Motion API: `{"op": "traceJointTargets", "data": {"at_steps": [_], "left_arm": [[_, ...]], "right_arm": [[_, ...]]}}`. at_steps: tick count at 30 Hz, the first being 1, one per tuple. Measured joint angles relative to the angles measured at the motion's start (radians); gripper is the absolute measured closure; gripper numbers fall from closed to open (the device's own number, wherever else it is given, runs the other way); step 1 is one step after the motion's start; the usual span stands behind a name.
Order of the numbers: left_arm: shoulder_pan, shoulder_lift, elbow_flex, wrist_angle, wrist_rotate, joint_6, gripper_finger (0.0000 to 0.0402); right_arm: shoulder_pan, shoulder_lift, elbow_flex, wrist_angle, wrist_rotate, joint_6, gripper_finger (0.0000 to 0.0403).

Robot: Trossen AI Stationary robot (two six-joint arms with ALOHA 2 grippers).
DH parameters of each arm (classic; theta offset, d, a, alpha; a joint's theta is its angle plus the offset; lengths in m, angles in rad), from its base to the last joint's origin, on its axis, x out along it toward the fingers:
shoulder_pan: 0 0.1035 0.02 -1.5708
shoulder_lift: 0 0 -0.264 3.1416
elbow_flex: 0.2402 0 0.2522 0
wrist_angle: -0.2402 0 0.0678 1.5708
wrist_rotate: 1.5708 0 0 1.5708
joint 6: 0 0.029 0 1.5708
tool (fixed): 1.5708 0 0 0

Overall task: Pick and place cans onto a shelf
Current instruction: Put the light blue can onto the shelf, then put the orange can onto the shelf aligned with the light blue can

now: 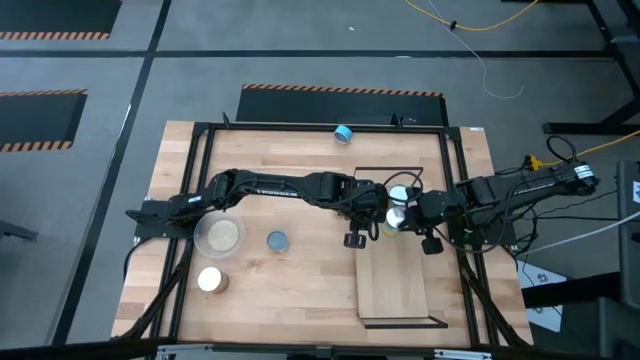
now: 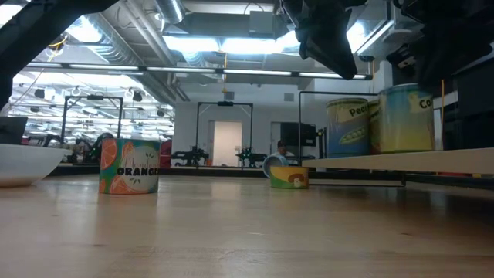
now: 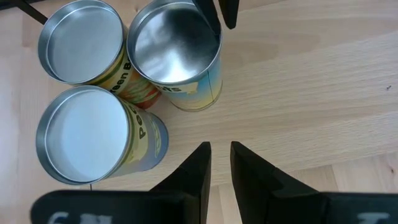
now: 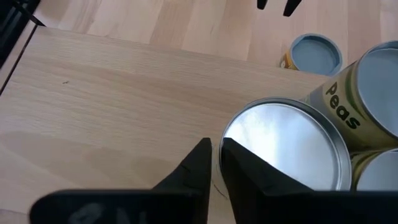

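Both arms are reaching in over the far end of the shelf, meeting from opposite sides above a tight cluster of three cans standing upright there, touching one another. The left gripper is hovering just beside the cluster, over bare shelf board, its fingers nearly together with only a narrow slit between them and nothing in it. The right gripper is hanging at the rim of the nearest shiny-topped can, fingers likewise drawn close with a slim gap, gripping nothing.

In the low view the cans are sitting on the shelf board raised slightly off the surface, one labelled Peas.

The near half of the shelf is lying bare, giving open board toward its near black frame end. Out on the surface, a blue-grey-topped can is standing well apart from a clear round dish, and a pale-topped can is standing near the dish. Another can is lying tipped at the far edge of the surface.
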Motion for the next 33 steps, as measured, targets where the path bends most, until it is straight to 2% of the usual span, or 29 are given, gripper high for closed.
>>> {"op": "traceJointTargets", "data": {"at_steps": [6,14,25,33], "left_arm": [[0.0,0.0,0.0,0.0,0.0,0.0,0.0347],[0.0,0.0,0.0,0.0,0.0,0.0,0.0347],[-0.007,-0.025,-0.002,-0.019,-0.001,-0.001,0.0347],[-0.033,-0.126,0.002,-0.199,-0.002,-0.123,0.0347]], "right_arm": [[0.0,0.0,-0.001,0.003,0.001,-0.002,0.0334],[0.0,-0.005,0.001,-0.003,0.001,-0.003,0.0335],[0.0,-0.036,0.139,-0.071,0.003,-0.003,0.0335],[0.0,-0.033,0.161,-0.044,0.003,-0.057,0.0335]]}}
